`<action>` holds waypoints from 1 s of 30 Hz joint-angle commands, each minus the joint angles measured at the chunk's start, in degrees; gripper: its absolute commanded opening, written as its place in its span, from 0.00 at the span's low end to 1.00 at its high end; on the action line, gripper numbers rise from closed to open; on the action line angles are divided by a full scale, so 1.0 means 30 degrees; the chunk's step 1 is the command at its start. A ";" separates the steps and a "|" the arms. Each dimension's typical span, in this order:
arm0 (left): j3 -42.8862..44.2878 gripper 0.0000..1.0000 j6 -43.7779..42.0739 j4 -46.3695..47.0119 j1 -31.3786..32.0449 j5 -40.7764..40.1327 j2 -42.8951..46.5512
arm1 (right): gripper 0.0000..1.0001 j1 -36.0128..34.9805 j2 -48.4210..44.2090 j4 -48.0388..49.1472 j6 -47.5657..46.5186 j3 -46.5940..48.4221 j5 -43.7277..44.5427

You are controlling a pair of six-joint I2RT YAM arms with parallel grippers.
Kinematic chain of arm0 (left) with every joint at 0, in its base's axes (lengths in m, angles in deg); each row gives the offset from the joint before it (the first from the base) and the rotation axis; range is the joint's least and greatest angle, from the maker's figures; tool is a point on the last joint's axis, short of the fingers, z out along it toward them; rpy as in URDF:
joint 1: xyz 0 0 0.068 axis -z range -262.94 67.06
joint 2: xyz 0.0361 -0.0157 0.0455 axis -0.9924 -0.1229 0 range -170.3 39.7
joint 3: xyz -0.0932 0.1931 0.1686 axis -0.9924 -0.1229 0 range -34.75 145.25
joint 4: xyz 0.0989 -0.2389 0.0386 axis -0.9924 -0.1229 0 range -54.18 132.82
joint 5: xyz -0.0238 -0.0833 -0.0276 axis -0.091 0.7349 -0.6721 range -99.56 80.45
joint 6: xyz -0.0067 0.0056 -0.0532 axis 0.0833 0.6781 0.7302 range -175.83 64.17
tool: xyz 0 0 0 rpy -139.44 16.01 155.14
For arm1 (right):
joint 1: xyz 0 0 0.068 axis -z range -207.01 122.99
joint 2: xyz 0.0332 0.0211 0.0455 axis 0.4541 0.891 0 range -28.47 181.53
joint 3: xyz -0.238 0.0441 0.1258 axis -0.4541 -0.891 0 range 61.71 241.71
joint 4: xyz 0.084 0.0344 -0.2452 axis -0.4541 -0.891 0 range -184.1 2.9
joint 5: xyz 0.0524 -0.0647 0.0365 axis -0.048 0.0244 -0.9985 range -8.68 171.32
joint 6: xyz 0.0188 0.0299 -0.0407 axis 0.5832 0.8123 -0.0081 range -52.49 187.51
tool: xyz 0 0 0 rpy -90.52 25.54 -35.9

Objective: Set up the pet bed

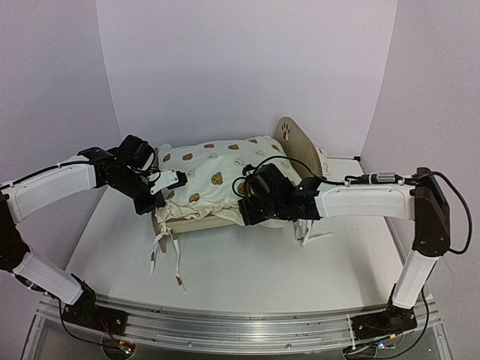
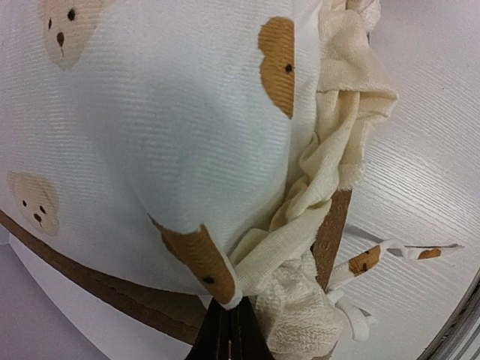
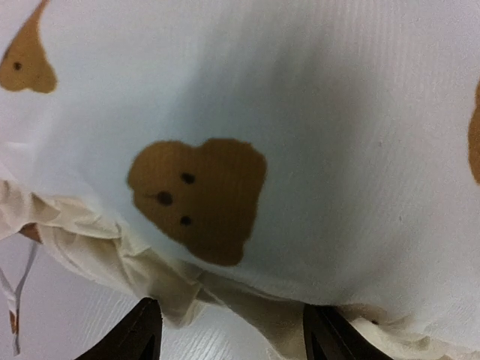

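Note:
The pet bed's light-wood frame (image 1: 201,223) stands mid-table, its rounded headboard (image 1: 292,139) with a paw cutout at the far right. Cream bear-print ruffled bedding (image 1: 217,174) lies over it and hides the base. My left gripper (image 1: 154,201) is at the bed's left end. In the left wrist view the left gripper (image 2: 231,311) is shut on a corner of the bedding (image 2: 187,135), beside a wooden post (image 2: 331,232). My right gripper (image 1: 251,211) is at the bed's front edge. In the right wrist view the right gripper (image 3: 232,334) is open, with the bedding's ruffle (image 3: 187,289) hanging just ahead of its fingers.
White fabric ties (image 1: 161,247) hang from the bed's front left corner onto the white table (image 1: 247,270); they also show in the left wrist view (image 2: 390,253). White walls close in the back and sides. The metal rail (image 1: 225,319) runs along the near edge.

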 commanded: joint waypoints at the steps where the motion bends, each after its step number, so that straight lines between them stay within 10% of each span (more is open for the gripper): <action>1: 0.0927 0.00 0.0451 0.0399 0.0040 -0.0333 0.1106 | 0.63 0.0650 0.1431 -0.0616 -0.0445 0.1639 0.1910; 10: 0.0654 0.00 -0.0482 -0.1137 0.0053 0.1254 0.4185 | 0.00 0.1764 0.1412 -0.0610 -0.0010 0.1743 0.2008; 30: -0.3774 0.00 -0.2403 0.0567 0.0051 -0.2018 0.4349 | 0.08 0.3738 -0.2555 -0.1581 -0.0629 -0.0885 -0.6676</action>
